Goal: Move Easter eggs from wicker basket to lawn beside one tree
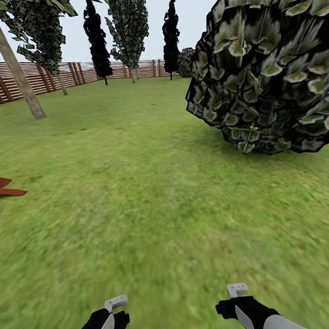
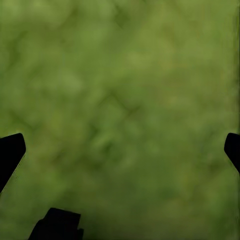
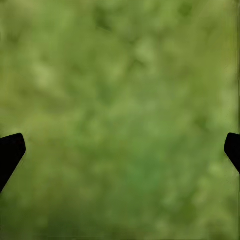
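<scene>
One broad lawn [image 1: 151, 194], mottled green.

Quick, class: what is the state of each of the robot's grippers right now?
Left gripper: open, holding nothing, over the lawn.
Right gripper: open, holding nothing, also over grass.

One lawn [image 1: 138, 209], one slatted fence [image 1: 15, 83] and one big leafy bush [image 1: 265, 67] close by. Two dark narrow cypresses [image 1: 97, 40] stand at the far end. Two claws, left [image 1: 116, 302] and right [image 1: 237, 290].

Mottled matt grass covers the lawn [image 1: 151, 194]; the fence [image 1: 15, 80] is brown slatted wood.
</scene>
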